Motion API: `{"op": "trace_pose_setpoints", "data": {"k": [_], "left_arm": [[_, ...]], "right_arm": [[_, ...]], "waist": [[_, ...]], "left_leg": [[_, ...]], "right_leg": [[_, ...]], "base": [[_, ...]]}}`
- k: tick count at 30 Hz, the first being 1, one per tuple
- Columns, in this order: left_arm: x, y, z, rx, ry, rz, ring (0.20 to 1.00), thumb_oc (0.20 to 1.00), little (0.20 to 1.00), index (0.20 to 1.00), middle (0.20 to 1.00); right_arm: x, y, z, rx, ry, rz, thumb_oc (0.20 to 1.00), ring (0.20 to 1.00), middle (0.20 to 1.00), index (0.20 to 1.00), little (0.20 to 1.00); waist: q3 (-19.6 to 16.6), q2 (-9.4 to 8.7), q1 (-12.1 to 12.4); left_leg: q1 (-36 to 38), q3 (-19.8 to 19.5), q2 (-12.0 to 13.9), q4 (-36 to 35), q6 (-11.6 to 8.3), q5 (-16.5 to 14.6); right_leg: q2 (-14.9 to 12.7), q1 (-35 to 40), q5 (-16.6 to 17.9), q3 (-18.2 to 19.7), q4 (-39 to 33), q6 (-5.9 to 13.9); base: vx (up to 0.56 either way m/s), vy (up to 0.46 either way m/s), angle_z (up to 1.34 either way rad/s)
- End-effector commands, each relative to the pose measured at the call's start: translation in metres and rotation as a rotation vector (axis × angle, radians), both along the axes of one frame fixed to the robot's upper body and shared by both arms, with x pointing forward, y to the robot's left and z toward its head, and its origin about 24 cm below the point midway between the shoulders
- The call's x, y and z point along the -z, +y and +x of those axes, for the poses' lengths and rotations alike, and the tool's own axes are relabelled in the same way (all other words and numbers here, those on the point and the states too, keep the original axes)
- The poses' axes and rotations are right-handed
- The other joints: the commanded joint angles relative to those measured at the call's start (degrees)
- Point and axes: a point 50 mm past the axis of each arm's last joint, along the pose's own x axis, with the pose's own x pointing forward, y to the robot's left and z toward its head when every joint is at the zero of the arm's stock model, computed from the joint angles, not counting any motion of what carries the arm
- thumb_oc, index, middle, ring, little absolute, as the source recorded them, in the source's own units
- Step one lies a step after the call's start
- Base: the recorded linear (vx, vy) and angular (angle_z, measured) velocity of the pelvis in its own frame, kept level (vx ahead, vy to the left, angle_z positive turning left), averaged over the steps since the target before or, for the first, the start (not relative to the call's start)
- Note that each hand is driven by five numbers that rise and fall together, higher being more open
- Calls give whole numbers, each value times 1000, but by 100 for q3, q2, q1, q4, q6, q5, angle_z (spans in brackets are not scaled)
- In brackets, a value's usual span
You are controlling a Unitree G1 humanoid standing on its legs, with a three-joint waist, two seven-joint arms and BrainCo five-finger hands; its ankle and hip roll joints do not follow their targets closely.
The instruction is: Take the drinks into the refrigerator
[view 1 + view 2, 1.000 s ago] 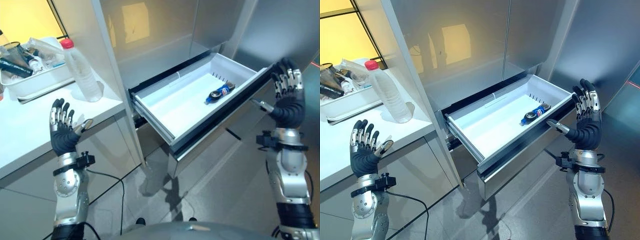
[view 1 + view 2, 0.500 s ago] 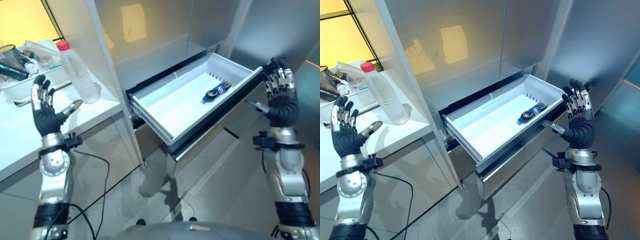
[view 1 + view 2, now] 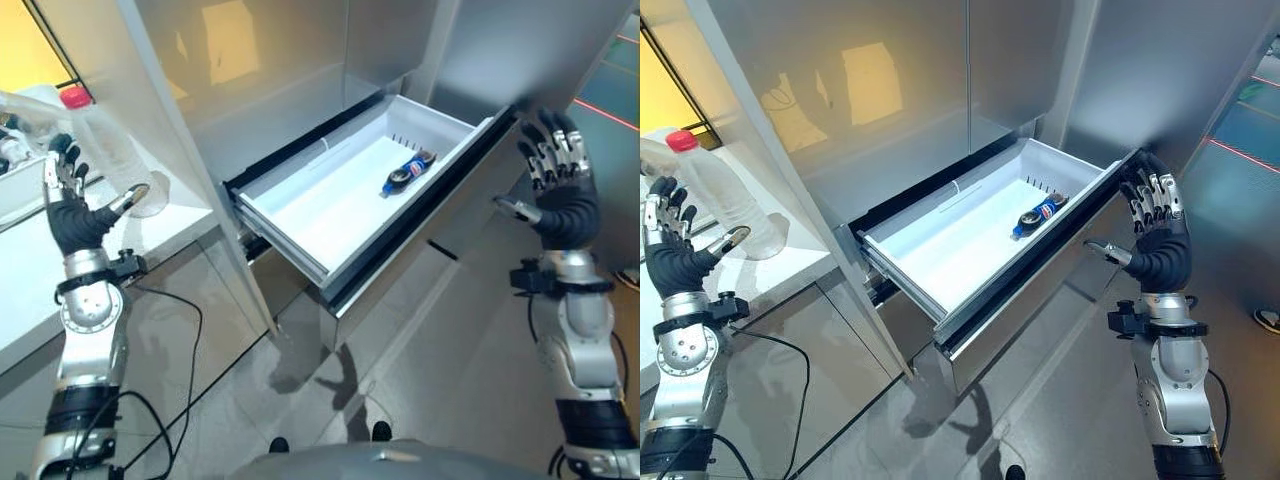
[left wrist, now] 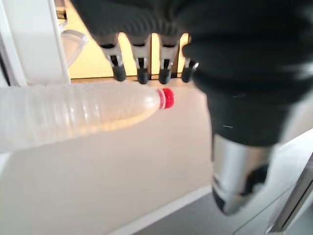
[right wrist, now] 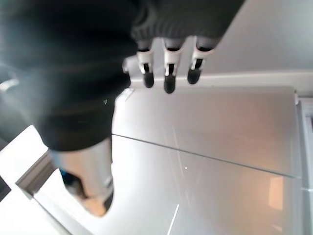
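Note:
A clear plastic water bottle (image 3: 108,158) with a red cap (image 3: 681,141) stands upright on the white counter (image 3: 30,290) at the left. My left hand (image 3: 72,215) is raised just in front of the bottle, fingers straight, holding nothing. The refrigerator's white drawer (image 3: 300,215) is pulled out, and a small dark cola bottle (image 3: 404,172) lies inside near its far end. My right hand (image 3: 562,195) hovers open beside the drawer's dark front corner, apart from it. In the left wrist view the water bottle (image 4: 73,115) shows past the fingertips (image 4: 142,73).
Tall silver refrigerator doors (image 3: 940,70) rise behind the drawer. A white tray (image 3: 15,180) of items sits at the counter's far left edge. Grey tiled floor (image 3: 1060,400) lies below the drawer.
The camera has swung right, shifting the whole scene left. My left hand has risen and come closer to the water bottle. My right hand stays open by the drawer corner.

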Motion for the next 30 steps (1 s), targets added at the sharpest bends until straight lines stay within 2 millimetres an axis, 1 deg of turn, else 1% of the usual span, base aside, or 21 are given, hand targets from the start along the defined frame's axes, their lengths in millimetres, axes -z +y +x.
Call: {"op": "trace_pose_setpoints", "data": {"k": [1, 5, 6, 7, 10, 15, 21, 22, 24, 30], "left_arm": [[-30, 20, 9, -90, -92, 6, 1000, 1000, 1000, 1000, 1000], [-17, 27, 4, -163, -34, -12, 1000, 1000, 1000, 1000, 1000], [-16, 27, 4, -163, -34, -12, 1000, 1000, 1000, 1000, 1000], [-7, 30, 2, -184, -6, -41, 1000, 1000, 1000, 1000, 1000], [8, 36, -4, -231, 44, -71, 1000, 1000, 1000, 1000, 1000], [16, 48, -11, -303, 105, -53, 1000, 1000, 1000, 1000, 1000], [12, 59, -13, -343, 148, -12, 1000, 1000, 1000, 1000, 1000], [8, 66, -11, -354, 154, -16, 1000, 1000, 1000, 1000, 1000], [0, 72, -9, -361, 145, -6, 1000, 1000, 1000, 1000, 1000], [-27, 73, 0, -347, 121, 88, 1000, 1000, 1000, 1000, 1000]], "right_arm": [[-25, -2, -1, 3, -120, -18, 1000, 1000, 1000, 1000, 1000], [-21, -4, -3, 27, -104, -13, 1000, 1000, 1000, 1000, 1000], [-21, -4, -3, 27, -104, -13, 1000, 1000, 1000, 1000, 1000], [-20, -4, -4, 32, -97, -15, 1000, 1000, 1000, 1000, 1000], [-16, -6, -5, 38, -80, -12, 1000, 1000, 1000, 1000, 1000], [-12, -8, -6, 44, -60, -7, 1000, 1000, 1000, 1000, 1000], [-8, -13, -8, 60, -32, -16, 1000, 1000, 1000, 1000, 1000], [-8, -14, -8, 58, -27, -20, 1000, 1000, 1000, 1000, 1000], [-8, -14, -6, 53, -23, -19, 1000, 1000, 1000, 1000, 1000], [-9, -15, -7, 53, -18, -43, 1000, 1000, 1000, 1000, 1000]], "waist": [[130, -149, -111], [153, -184, -106], [152, -183, -106], [144, -206, -87], [124, -230, -67], [125, -265, -55], [172, -334, -45], [215, -351, -58], [294, -383, -66], [467, -448, -115]], "left_leg": [[273, -31, -439, 188, 561, -676], [228, -38, -444, 256, 584, -725], [227, -38, -444, 257, 584, -726], [236, -42, -448, 276, 590, -752], [264, -41, -448, 299, 590, -794], [260, -21, -444, 374, 584, -842], [194, -15, -424, 467, 577, -889], [172, -13, -402, 495, 569, -945], [69, 8, -385, 552, 563, -936], [-184, -15, -369, 605, 564, -894]], "right_leg": [[223, 231, -829, 21, 560, -43], [222, 192, -866, 54, 604, -44], [222, 192, -866, 54, 605, -44], [224, 213, -885, 49, 599, -43], [223, 262, -898, 47, 567, -46], [231, 301, -935, 50, 564, -46], [255, 242, -966, 63, 615, -63], [284, 220, -1014, 84, 628, -65], [304, 123, -1002, 110, 649, -72], [358, -157, -962, 194, 690, -80]], "base": [[0, 0, 0], [8, 2, 0], [42, 4, 0], [43, 3, 0], [55, 6, 0], [25, 3, 0], [6, -3, 0], [0, 0, 0], [-17, -8, -3], [-12, -6, -3]]}}
